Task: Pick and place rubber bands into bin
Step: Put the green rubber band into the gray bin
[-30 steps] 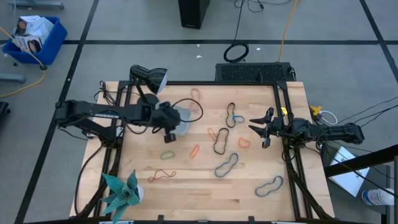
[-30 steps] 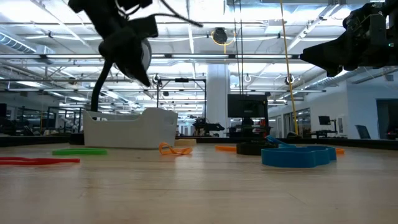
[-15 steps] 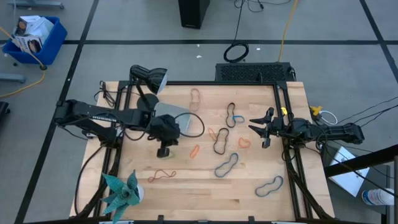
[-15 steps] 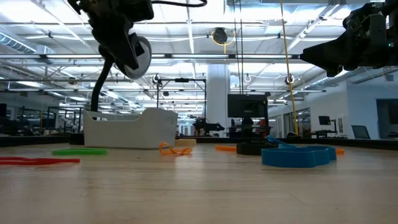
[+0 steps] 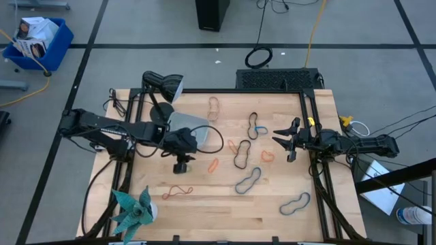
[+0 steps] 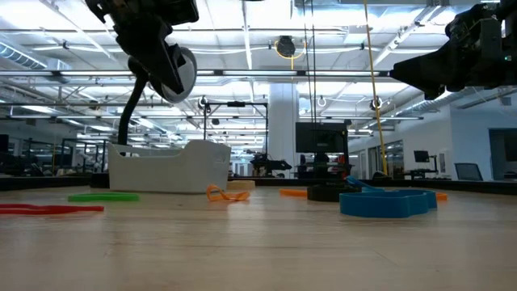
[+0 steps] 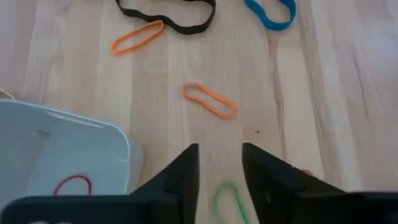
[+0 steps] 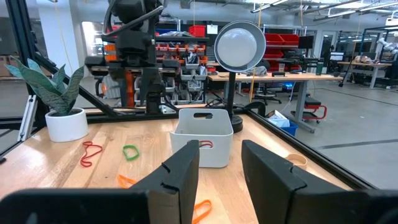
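The left claw (image 5: 181, 165) hangs open, empty, over a thin green rubber loop (image 7: 229, 200), beside the pale grey-blue plastic bin (image 5: 189, 126). A round-headed black desk lamp (image 5: 163, 86) and a potted spiky plant (image 5: 133, 207) stand along the wooden bench's (image 5: 225, 211) left edge. The right claw (image 5: 285, 141) waits parted, empty, at the right.

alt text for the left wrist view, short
The left gripper, fingers open and empty, hangs over a green rubber band on the wooden table, next to the bin, which holds a red band. Farther out lie two orange bands, a black one and a blue one.

Two dark, jointed arms trailing black cables, each ending in angular black fingers (image 7: 180, 180).
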Controlling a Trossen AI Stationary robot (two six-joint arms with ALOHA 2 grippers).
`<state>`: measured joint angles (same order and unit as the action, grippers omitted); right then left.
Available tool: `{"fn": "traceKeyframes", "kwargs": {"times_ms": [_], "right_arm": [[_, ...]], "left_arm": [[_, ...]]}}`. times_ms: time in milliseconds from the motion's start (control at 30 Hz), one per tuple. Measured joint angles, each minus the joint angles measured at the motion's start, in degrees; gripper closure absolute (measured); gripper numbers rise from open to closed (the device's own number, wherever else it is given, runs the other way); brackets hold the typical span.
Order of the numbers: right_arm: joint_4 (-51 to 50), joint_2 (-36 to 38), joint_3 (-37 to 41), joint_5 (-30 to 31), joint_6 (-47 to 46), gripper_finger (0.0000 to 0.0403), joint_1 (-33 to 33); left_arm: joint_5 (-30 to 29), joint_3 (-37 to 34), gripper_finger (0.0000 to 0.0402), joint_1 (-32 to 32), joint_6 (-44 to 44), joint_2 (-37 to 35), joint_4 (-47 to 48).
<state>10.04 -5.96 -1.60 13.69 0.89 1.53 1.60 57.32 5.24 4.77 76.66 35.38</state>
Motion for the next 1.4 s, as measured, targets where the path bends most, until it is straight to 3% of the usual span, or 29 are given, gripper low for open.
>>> {"fn": "traceKeyframes", "kwargs": {"times_ms": [267, 400, 733, 1133, 1400], "right_arm": [[0.0, 0.0, 0.0, 0.0, 0.0, 0.0287, 0.0], [0.0, 0.0, 0.0, 0.0, 0.0, 0.0287, 0.0], [0.0, 0.0, 0.0, 0.0, 0.0, 0.0287, 0.0], [0.0, 0.0, 0.0, 0.0, 0.0, 0.0287, 0.0], [0.0, 0.0, 0.0, 0.0, 0.0, 0.0287, 0.0]], "left_arm": [[2.0, 0.0, 0.0237, 1.4, 10.2, 0.0, 1.8], [0.6, -0.2, 0.0243, 3.1, 12.1, 0.2, 6.8], [-0.1, -8.7, 0.0267, 4.1, 18.1, 1.9, 4.8], [-0.2, -20.2, 0.027, 4.1, 19.6, 1.8, -11.7], [-3.2, -26.1, 0.027, 4.7, 22.6, 1.8, -16.6]]}}
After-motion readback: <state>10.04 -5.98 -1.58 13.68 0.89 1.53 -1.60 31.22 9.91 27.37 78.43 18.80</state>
